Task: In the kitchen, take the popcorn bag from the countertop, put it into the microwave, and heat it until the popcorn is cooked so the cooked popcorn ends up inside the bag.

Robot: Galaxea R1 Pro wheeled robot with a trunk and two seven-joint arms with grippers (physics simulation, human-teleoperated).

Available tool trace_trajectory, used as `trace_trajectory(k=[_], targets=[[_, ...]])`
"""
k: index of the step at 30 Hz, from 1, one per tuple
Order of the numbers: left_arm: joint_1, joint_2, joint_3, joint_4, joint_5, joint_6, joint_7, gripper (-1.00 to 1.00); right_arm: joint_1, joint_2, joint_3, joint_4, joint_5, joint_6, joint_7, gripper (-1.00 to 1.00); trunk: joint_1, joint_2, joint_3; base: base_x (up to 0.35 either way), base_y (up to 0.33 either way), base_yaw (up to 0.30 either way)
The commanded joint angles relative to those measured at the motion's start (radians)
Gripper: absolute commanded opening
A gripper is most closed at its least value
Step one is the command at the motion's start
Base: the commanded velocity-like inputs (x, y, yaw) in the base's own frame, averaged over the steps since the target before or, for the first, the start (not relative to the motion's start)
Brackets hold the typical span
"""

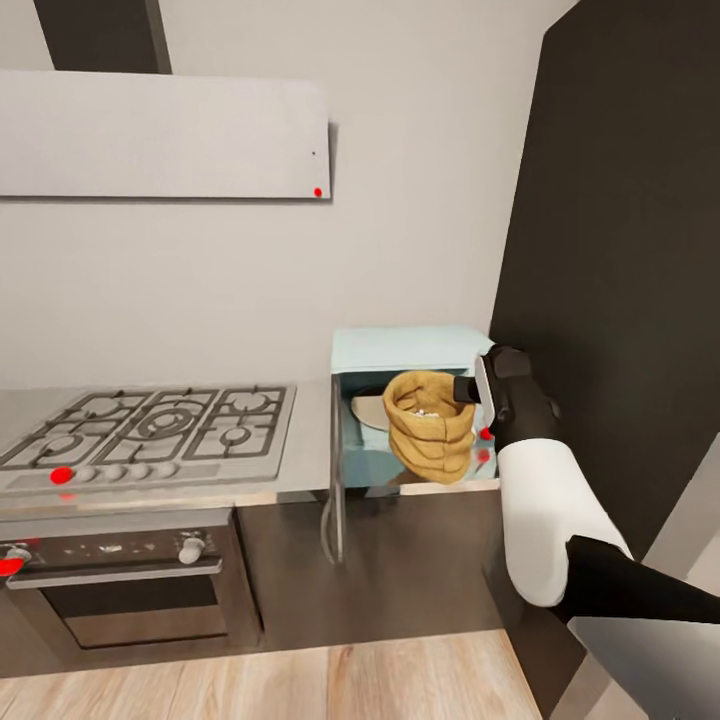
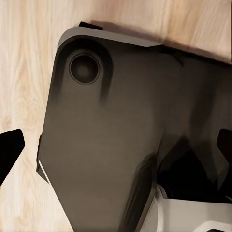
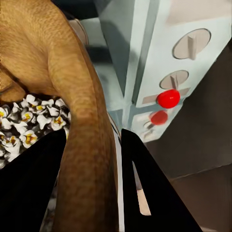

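Note:
The pale-blue microwave [image 1: 400, 350] stands on the grey countertop [image 1: 310, 440] with its door [image 1: 337, 470] swung open, seen edge-on. The tan popcorn bag [image 1: 430, 440] hangs at the mouth of the cavity, its bottom overlapping the lower front edge. White popped popcorn [image 1: 425, 408] shows inside it. My right gripper [image 1: 475, 392] is shut on the bag's rolled rim from the right. In the right wrist view the rim [image 3: 82, 145] sits between the black fingers, with popcorn [image 3: 29, 125] to one side and the pale-blue knob panel [image 3: 188, 63] behind. My left gripper [image 2: 116, 145] is open above my dark base.
A gas hob [image 1: 150, 425] lies left of the microwave, over a dark built-in oven [image 1: 120, 580]. A white hood [image 1: 160, 135] hangs on the wall above. A tall dark cabinet [image 1: 620, 250] stands close on the right. Light wood floor [image 1: 300, 680] is below.

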Motion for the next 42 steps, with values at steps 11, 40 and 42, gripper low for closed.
trace_trajectory(k=[11,40,42], targets=[[0.000,-0.002,0.004,0.000,0.000,-0.003,-0.001,1.00,-0.003,0.001,-0.002,-0.020,-0.011,0.002,-0.008,-1.00,0.000,-0.001,-0.001,0.017,0.000,0.000],[0.000,-0.002,0.004,0.000,0.000,-0.003,-0.001,1.00,-0.003,0.001,-0.008,-0.003,-0.014,0.002,0.041,-1.00,0.000,-0.001,-0.001,0.000,0.045,0.000],[0.000,-0.002,0.004,0.000,0.000,-0.003,-0.001,1.00,-0.003,0.001,-0.008,0.002,-0.015,0.002,0.041,-1.00,0.000,-0.001,-0.001,0.000,0.000,0.000]])
